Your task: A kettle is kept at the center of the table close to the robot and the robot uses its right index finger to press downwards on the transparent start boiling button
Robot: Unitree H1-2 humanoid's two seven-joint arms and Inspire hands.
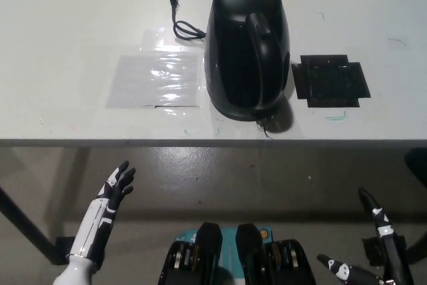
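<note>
The white table fills the upper half of the view, its near edge running straight across the middle, with bare floor below it. The black kettle stands near that edge, just right of centre, well inside the rim. Its long axis runs 12 to 6 o'clock: spout at 12, handle arching toward 6. At its 9 o'clock lies a clear plastic sheet; at 3 o'clock, just beside it, a black square pad; at 11 o'clock, the cord. The white left hand hangs at 7 o'clock below the table, fingers spread. The black right hand sits at 5 o'clock, partly out of frame; I cannot tell its pose.
</note>
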